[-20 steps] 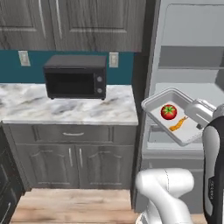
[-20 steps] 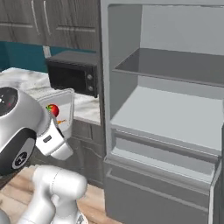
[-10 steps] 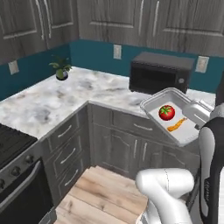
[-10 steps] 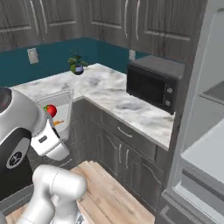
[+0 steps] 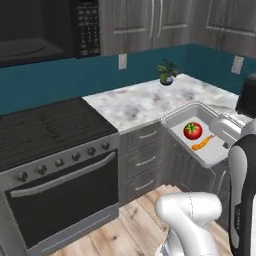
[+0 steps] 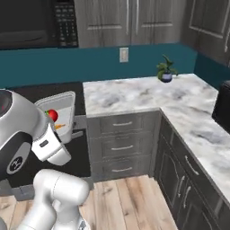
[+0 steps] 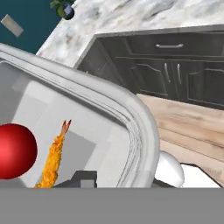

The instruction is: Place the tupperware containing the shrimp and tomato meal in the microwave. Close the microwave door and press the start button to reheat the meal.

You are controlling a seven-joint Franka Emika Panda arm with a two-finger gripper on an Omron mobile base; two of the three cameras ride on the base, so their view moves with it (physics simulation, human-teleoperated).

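The tupperware point(image 5: 176, 116) hangs level in front of the corner cabinets, well right of and below the microwave. My gripper point(image 5: 220, 134) is shut on its right rim. Inside lie a red tomato point(image 5: 192, 130) and an orange shrimp point(image 5: 202, 144). The black microwave point(image 5: 45, 27) is built in above the stove at top left, with its keypad point(image 5: 88, 24) on the right. I cannot tell the microwave door from the dark front, and the start button is too small to pick out. In the hand view my gripper point(image 7: 117, 180) grips the tupperware point(image 7: 131, 113) beside the tomato point(image 7: 15, 151) and shrimp point(image 7: 54, 155).
A black stove point(image 5: 50, 127) with an oven door stands under the microwave. A marble counter point(image 5: 145, 100) runs right around the corner, with a small potted plant point(image 5: 166, 72) at the back. A black countertop oven point(image 6: 222, 105) sits at the right edge. Below is wooden floor point(image 6: 134, 197).
The whole picture has swung left as the base turned, bringing the stove and built-in microwave into view. The tupperware has stayed held in my gripper.
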